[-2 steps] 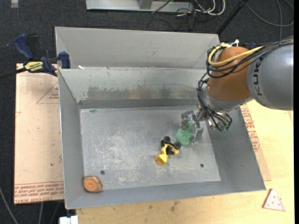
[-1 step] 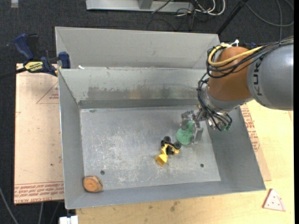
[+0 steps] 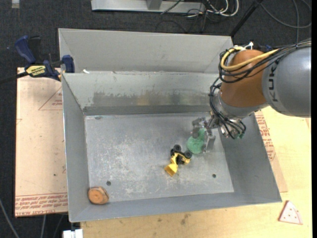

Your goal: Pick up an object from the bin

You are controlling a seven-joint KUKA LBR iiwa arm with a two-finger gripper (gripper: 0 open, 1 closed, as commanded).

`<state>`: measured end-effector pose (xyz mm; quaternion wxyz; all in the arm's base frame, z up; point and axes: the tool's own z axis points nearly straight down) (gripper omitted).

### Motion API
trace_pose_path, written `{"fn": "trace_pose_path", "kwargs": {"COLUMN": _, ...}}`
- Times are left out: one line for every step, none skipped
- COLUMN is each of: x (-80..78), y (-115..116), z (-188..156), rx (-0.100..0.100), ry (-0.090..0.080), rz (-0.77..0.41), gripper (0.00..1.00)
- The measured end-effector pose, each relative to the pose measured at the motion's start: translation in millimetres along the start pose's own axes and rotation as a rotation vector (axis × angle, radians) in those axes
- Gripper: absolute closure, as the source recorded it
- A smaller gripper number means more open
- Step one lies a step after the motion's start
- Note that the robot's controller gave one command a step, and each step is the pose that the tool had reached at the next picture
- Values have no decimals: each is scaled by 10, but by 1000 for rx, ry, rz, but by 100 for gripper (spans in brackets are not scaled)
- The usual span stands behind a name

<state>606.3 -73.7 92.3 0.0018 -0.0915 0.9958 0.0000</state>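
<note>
Camera view is looking down into the grey metal bin. Nearest, in the floor's 7 o'clock corner, a round orange-brown disc is lying alone, well apart from everything else. Farther in, at about 4 o'clock from the floor's middle, a small yellow and black toy is resting on the bare metal, its yellow end pointing toward 7 o'clock.

Just beyond it, at the toy's 1 o'clock and near it without touching, a pale green translucent thing is sitting between the fingers of the gripper. The fingers are standing narrow, closing on the green thing from either side and gripping it, at roughly 3 o'clock on the bin floor. Whether its underside is touching the floor, I cannot tell.

Above the gripper, at its 1 o'clock, the wrist's orange cover is hanging over the bin's right slope, with yellow cables looping round its top. Farthest along, the grey arm is reaching in from 3 o'clock.
</note>
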Motion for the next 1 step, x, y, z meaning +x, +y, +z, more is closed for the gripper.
{"fn": "trace_pose_path", "kwargs": {"x": 0, "y": 0, "z": 0, "rx": 0, "ry": 0, "rz": 0, "gripper": 100}}
